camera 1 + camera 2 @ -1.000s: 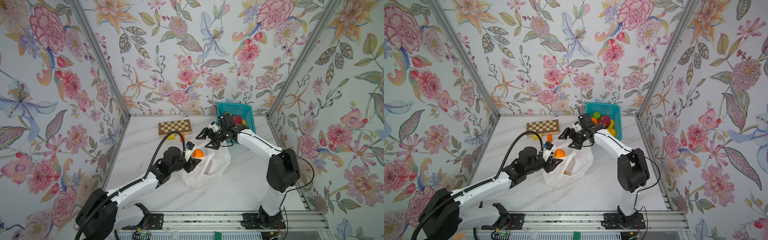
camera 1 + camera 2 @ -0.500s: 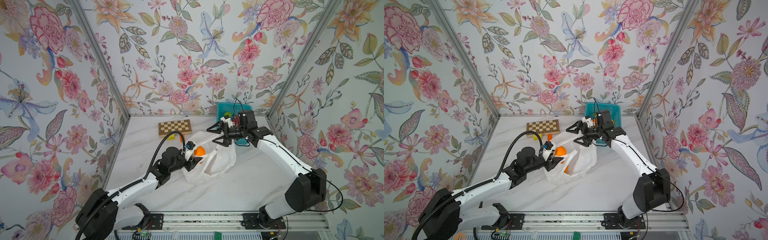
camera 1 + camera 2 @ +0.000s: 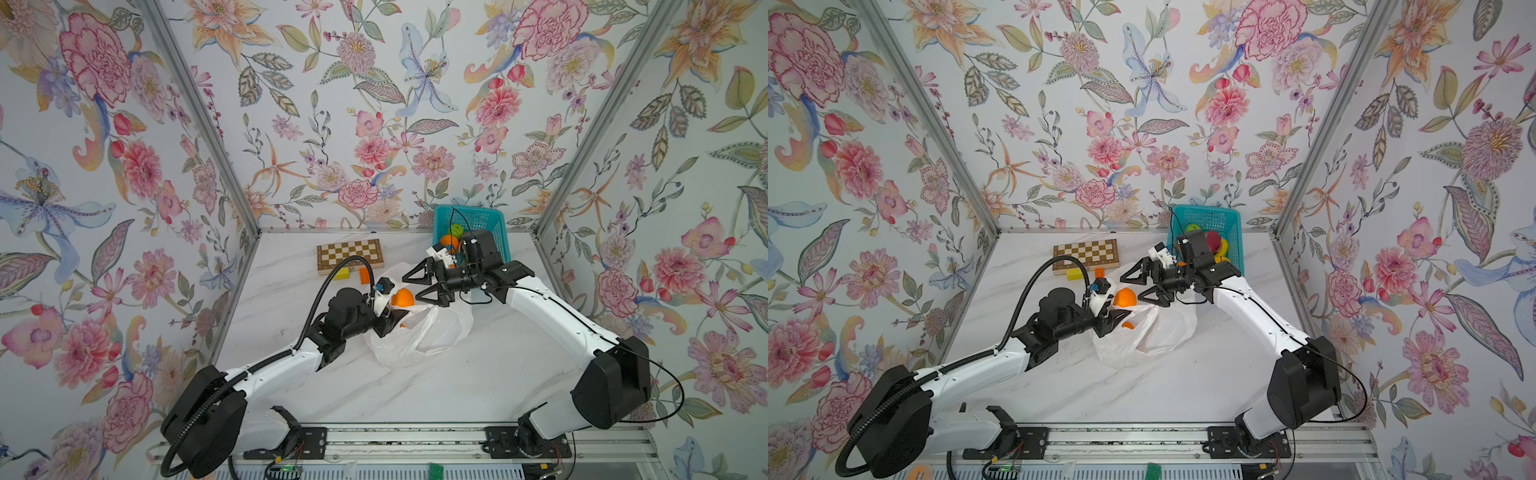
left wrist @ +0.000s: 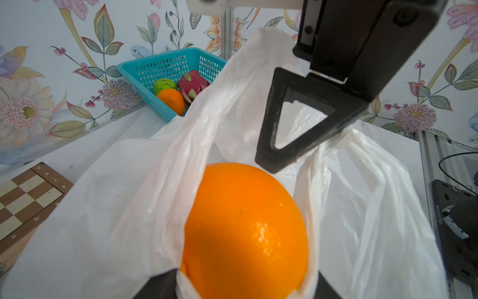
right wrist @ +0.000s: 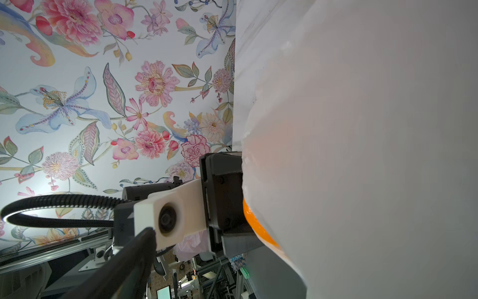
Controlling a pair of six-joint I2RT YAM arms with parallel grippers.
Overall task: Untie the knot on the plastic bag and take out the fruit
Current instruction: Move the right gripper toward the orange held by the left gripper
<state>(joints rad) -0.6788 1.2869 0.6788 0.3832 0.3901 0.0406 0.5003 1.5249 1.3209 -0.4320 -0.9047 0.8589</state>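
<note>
- The orange (image 3: 402,298) sat at the open mouth of the plastic bag (image 3: 428,332), still nestled in the film. It had hardly shifted over the last second. No knot showed anywhere, so the untying looked done.
- The left claw (image 4: 241,286) was clenched on the orange from both sides, and its grip had not changed.
- The real change was on the right. The arm had swung its elbow out from a folded pose into a long reach. The right claw (image 3: 409,289) stayed close to the orange on the basket side, its fingers spread wide and empty.
- That looked like a handover being set up, with the orange likely bound for the basket (image 3: 494,220) at the back of the desk (image 3: 457,386). A dragon fruit (image 4: 192,84) and other pieces already lay in the basket.
- Both top views showed a second orange patch lower in the bag. Whether it was another fruit could not be told.
- Only the left wrist view showed bag film caught along the orange's flanks. It also showed one right finger ending just at the top of the fruit, though contact could not be judged.
- The right wrist view was about half filled with white film and gave only a sliver of orange.
- Only the top views showed how both arms were posed.
</note>
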